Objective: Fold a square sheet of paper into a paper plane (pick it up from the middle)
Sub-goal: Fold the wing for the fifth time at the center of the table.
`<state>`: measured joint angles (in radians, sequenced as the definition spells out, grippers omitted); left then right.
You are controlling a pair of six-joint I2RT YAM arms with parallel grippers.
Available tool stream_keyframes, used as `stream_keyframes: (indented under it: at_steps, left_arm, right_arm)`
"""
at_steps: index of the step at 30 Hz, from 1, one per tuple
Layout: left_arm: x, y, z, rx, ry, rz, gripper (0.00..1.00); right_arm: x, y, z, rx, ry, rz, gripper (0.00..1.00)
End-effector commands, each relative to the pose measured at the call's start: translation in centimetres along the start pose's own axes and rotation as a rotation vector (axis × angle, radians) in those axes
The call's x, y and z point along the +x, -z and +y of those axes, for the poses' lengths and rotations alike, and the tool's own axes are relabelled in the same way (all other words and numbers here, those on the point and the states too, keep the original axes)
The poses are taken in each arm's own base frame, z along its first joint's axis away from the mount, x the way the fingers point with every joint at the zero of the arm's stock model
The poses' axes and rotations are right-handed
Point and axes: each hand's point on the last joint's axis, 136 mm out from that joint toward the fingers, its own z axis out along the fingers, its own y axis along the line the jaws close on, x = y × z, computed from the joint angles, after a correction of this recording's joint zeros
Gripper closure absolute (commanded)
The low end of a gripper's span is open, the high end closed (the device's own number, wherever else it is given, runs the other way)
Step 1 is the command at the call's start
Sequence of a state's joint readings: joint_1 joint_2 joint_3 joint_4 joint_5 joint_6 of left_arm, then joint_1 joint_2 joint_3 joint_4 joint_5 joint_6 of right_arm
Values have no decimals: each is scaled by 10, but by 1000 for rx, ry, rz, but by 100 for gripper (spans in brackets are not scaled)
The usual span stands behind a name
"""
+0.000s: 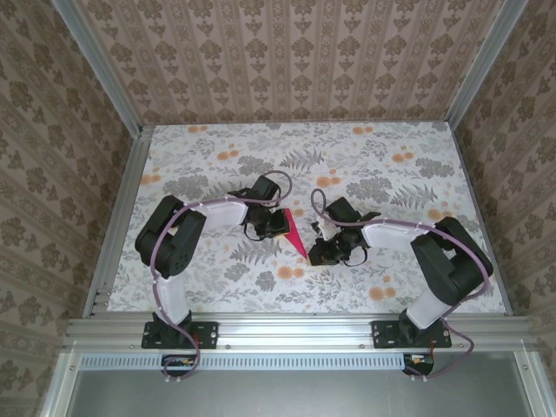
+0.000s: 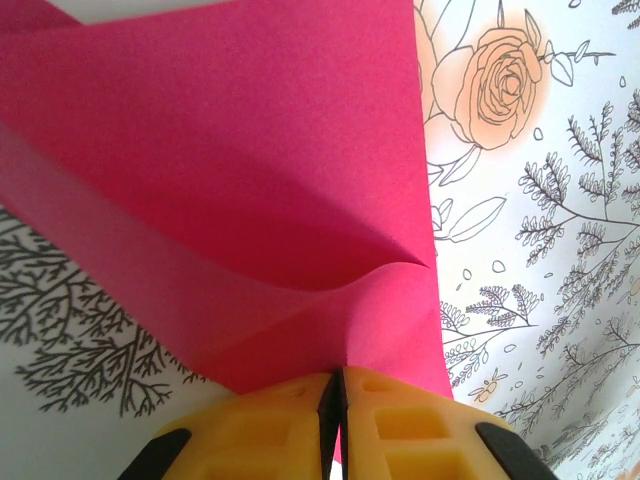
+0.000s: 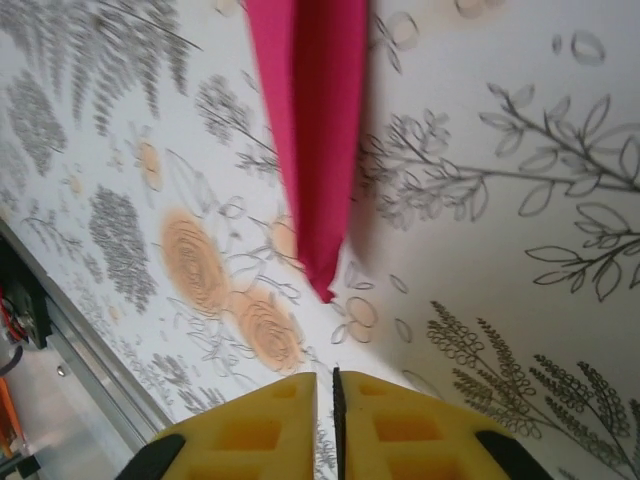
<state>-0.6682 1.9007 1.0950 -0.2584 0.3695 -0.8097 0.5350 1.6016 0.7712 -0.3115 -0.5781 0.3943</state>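
1. The paper plane (image 1: 294, 236) is a narrow magenta-red wedge sitting mid-table between the two arms, with its tip pointing toward the near edge.
2. It's thin matte paper, and up close the layers bow apart in a soft curl. The table (image 1: 391, 174) has a floral print.
3. The left gripper (image 2: 335, 385) has its yellow fingers pinched tight on the paper's edge.
4. The right gripper (image 3: 325, 385) is closed down to a slit and grips nothing. The plane's tip is just ahead of it.

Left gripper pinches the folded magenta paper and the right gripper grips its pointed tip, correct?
Not quite. The left gripper does pinch the magenta paper, but the right gripper grips nothing: in the right wrist view the paper's pointed tip ends short of its closed, empty jaws.
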Motion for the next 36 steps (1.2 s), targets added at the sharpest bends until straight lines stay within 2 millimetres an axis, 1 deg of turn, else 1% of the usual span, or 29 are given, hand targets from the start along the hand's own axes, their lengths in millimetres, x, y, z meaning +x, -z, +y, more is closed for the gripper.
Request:
stream_keyframes:
  at_steps: [1,5,11,16,19,24,27,31,36]
  left_arm:
    - [34,-24,74,-264,47,99,86]
    - [34,-24,73,-260,45,98,86]
    - [34,-24,72,-261,41,98,86]
    - [34,-24,71,-259,40,99,86]
    - [35,-25,71,-261,40,100,86]
    - [35,-26,71,-262,41,101,86]
    - [35,-26,72,-263,43,102,86]
    - [35,-26,72,-262,43,103,86]
    - [35,-25,72,-266,43,101,86]
  right_arm:
    - [-19,17,12,24,42,-70,81]
    - [-37,14,15,40,63,-89,74]
    - [-56,-1,20,26,84,-82,71]
    - [-54,-14,21,1,79,-37,72]
    - [-49,-18,21,-15,76,-14,75]
    - [-40,-23,14,-3,58,21,77]
    - [-36,-26,8,18,46,34,76]
    - [-35,-23,2,54,38,23,74]
    - [-43,-11,6,73,51,-32,74]
